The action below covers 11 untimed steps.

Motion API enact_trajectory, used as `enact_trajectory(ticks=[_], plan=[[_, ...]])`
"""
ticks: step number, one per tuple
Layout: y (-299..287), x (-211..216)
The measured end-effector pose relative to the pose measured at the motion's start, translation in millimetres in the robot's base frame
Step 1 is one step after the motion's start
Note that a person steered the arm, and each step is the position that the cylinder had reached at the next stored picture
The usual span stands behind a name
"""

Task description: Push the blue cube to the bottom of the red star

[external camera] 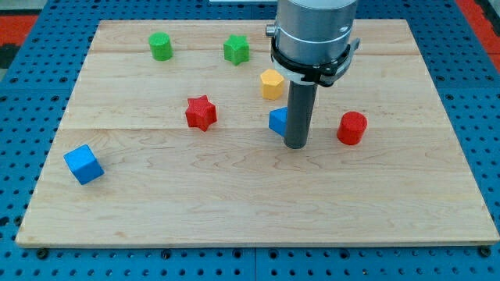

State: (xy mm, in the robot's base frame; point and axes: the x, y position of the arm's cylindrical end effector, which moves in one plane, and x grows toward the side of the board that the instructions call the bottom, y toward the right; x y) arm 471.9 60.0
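Rod ending in my tip (295, 146), no gripper on this arm and so nothing open, closed or held; tip down on the wooden table (250, 211), just right of and touching or nearly touching a blue block (277, 121), shape half hidden behind the rod. Blue cube (83, 164) far off near the view's left edge, well apart from the red star (201, 112), below and left of it. Elsewhere: red cylinder (351, 128) right of the tip, yellow block (271, 84) above it, green cylinder (161, 47) and green star (236, 49) near the view's top.
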Motion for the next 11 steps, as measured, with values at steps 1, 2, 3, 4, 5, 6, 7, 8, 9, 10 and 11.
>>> enact_trajectory(ticks=[1, 2, 3, 4, 5, 6, 7, 8, 9, 10, 11], plan=[[0, -18], [4, 17], [-45, 103], [-112, 146], [-140, 146], [-134, 146], [-142, 132], [-175, 122], [-241, 140], [-341, 93], [-363, 58]])
